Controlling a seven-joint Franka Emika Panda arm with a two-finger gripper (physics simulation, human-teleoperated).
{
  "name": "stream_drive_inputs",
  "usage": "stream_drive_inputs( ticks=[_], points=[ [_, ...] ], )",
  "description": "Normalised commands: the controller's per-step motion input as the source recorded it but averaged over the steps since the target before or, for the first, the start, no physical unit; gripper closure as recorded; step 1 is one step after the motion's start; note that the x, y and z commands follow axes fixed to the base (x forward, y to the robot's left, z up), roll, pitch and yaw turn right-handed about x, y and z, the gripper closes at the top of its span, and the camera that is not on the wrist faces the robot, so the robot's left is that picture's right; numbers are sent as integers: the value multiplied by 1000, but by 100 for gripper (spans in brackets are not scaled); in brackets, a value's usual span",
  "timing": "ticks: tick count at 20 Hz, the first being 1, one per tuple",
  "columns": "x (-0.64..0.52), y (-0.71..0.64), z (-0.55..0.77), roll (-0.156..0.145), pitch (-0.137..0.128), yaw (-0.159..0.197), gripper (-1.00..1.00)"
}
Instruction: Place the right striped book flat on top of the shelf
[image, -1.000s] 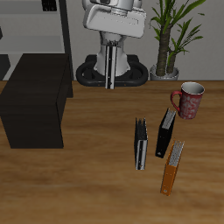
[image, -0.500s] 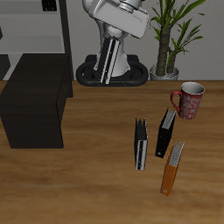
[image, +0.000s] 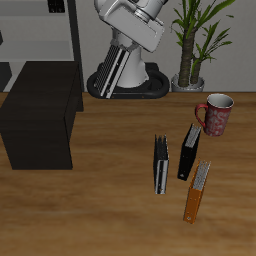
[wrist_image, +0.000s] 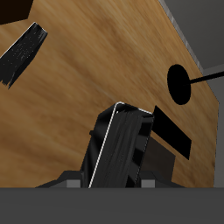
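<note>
- Nearest the front edge, the orange book (image: 197, 190); just behind it the left striped book stands on edge, ungrasped.
- Farther back, the shelf (image: 40, 110), top bare.
- Farthest, the arm (image: 120, 62); gripper closed on the right striped book. Carrying it to the shelf and laying it flat on top is left to do.

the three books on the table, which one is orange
The orange book, nearest the table's front edge; the left striped book and the black book beside the mug are dark.
</note>
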Motion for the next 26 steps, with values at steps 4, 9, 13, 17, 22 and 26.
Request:
stream_drive_inputs(
  ticks=[4,9,13,17,22,26],
  points=[
    [94,-269,86,-179,6,-55,100],
    [173,-284,-14,-122,46,-33,100],
    [203,-280,-23,-151,2,-8,100],
    [202,-148,-85,-88,116,-36,100],
    [165,-291,-41,-98,36,-27,100],
    [33,-418,-39,-100,36,-34,100]
  ],
)
